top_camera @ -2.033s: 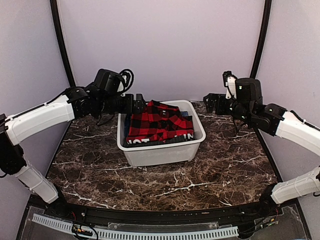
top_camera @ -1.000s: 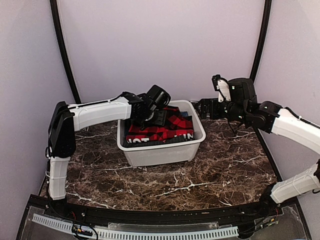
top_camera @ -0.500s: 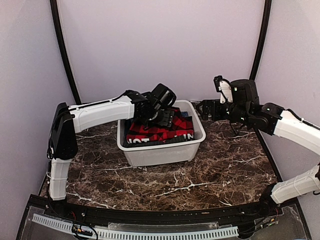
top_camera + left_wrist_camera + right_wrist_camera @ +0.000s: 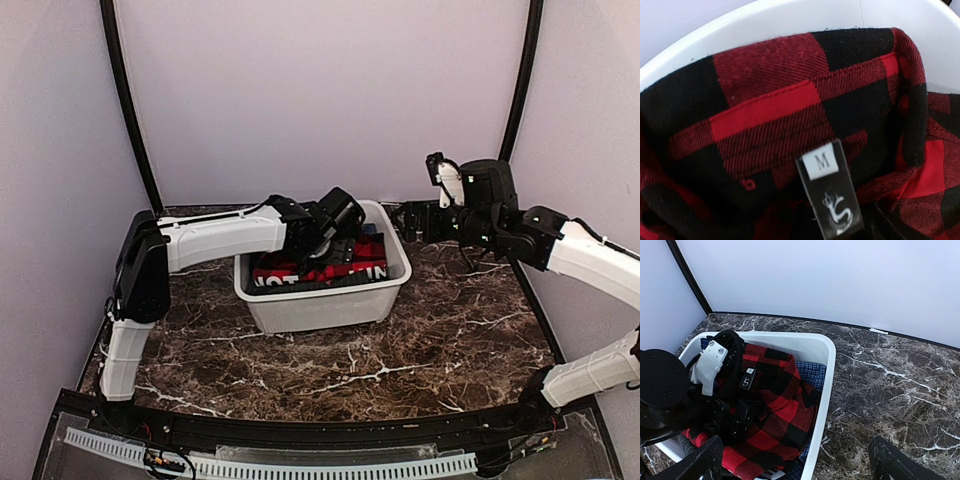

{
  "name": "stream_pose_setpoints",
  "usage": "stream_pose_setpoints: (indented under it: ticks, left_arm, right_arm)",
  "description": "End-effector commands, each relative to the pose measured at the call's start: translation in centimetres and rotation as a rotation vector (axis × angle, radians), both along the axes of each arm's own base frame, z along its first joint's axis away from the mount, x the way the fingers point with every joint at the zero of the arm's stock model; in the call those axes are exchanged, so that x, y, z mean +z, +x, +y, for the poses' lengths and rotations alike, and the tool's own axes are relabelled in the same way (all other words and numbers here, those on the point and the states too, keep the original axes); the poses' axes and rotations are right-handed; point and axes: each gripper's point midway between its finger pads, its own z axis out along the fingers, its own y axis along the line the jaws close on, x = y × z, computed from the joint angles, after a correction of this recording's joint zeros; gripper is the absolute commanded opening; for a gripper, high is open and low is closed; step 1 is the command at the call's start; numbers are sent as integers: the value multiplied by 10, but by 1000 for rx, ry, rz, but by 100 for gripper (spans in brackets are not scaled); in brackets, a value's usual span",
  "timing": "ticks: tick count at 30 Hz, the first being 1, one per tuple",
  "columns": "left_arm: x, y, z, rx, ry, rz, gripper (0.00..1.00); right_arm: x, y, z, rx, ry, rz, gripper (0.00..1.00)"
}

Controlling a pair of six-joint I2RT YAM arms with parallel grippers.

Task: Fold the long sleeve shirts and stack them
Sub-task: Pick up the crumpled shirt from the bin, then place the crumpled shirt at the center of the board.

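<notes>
The red-and-black flannel shirt (image 4: 345,262) lies crumpled on top in the white tub (image 4: 320,300). My left gripper (image 4: 335,232) is down in the tub against the shirt. The left wrist view is filled by the shirt's collar (image 4: 765,100) and its neck label marked M (image 4: 830,195); my fingers do not show there. In the right wrist view the left gripper (image 4: 735,415) sits on the flannel (image 4: 785,410), its jaws hidden in dark cloth. My right gripper (image 4: 415,218) is open and empty in the air to the right of the tub, with its fingers (image 4: 890,460) spread wide.
A blue checked shirt (image 4: 812,372) lies under the flannel by the tub's right wall (image 4: 827,370). A dark garment with white lettering (image 4: 370,272) shows at the tub's front. The dark marble table (image 4: 450,330) spreads round the tub, with walls close behind.
My left arm has swung from left of the tub over its rim and lowered onto the flannel. My right gripper has drifted slightly left and stayed open.
</notes>
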Motion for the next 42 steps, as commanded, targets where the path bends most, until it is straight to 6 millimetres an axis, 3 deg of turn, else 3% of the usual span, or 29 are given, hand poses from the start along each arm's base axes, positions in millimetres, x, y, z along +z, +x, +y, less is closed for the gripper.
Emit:
stream_pose_setpoints:
  ticks: [1, 2, 3, 4, 5, 6, 8, 10, 16, 17, 20, 21, 22, 27, 31, 33, 36, 38, 41, 42]
  left_arm:
    - [-30, 11, 13, 27, 66, 51, 80]
    - [-33, 14, 13, 22, 72, 52, 69]
    - [-27, 19, 14, 26, 61, 44, 63]
    - [-21, 23, 12, 21, 57, 33, 47]
    - [-15, 26, 13, 23, 54, 23, 40]
    - [-2, 30, 11, 18, 46, 3, 26]
    - [22, 34, 8, 5, 32, -30, 10]
    - [51, 35, 5, -12, 0, -67, 1]
    - [157, 28, 15, -24, -133, -218, 0]
    - [183, 24, 20, -27, -167, -257, 0]
    - [225, 16, 32, -30, -222, -329, 0]
    - [250, 11, 38, -35, -256, -377, 0]
    - [258, 9, 44, -26, -258, -399, 0]
    - [350, -7, 91, 43, -293, -638, 0]
    - [397, -18, 144, 180, -223, -788, 0]
    - [404, -20, 170, 252, -184, -811, 0]
    - [394, -16, 216, 398, -96, -796, 0]
    - [381, -16, 249, 478, -73, -756, 0]
    - [331, -15, 286, 562, -52, -644, 0]
    - [327, -20, 304, 601, -85, -629, 0]
  right_arm:
    - [-1, -7, 5, 31, 14, -2, 98]
    - [-1, -7, 4, 31, 14, 0, 98]
    - [-1, -8, 3, 31, 15, -1, 98]
    - [0, -9, 3, 31, 16, -3, 98]
    - [1, -9, 2, 30, 15, -2, 98]
    - [1, -10, 1, 26, 13, -4, 98]
    - [3, -11, -1, 23, 14, -9, 98]
    - [5, -12, -3, 19, 15, -13, 98]
    - [7, -12, -3, 19, 25, -19, 98]
    - [7, -12, -3, 18, 26, -21, 98]
    - [10, -11, -2, 18, 29, -27, 98]
    - [11, -10, -2, 19, 31, -32, 98]
    - [12, -10, -1, 19, 31, -33, 98]
    - [16, -8, 2, 27, 45, -44, 98]
    - [17, -7, 10, 52, 63, -40, 98]
    - [18, -6, 17, 74, 76, -35, 98]
    - [19, -4, 30, 107, 77, -23, 97]
    - [20, -1, 41, 125, 71, -19, 97]
    - [17, 3, 56, 152, 56, -3, 96]
    - [13, 4, 62, 160, 48, 5, 96]
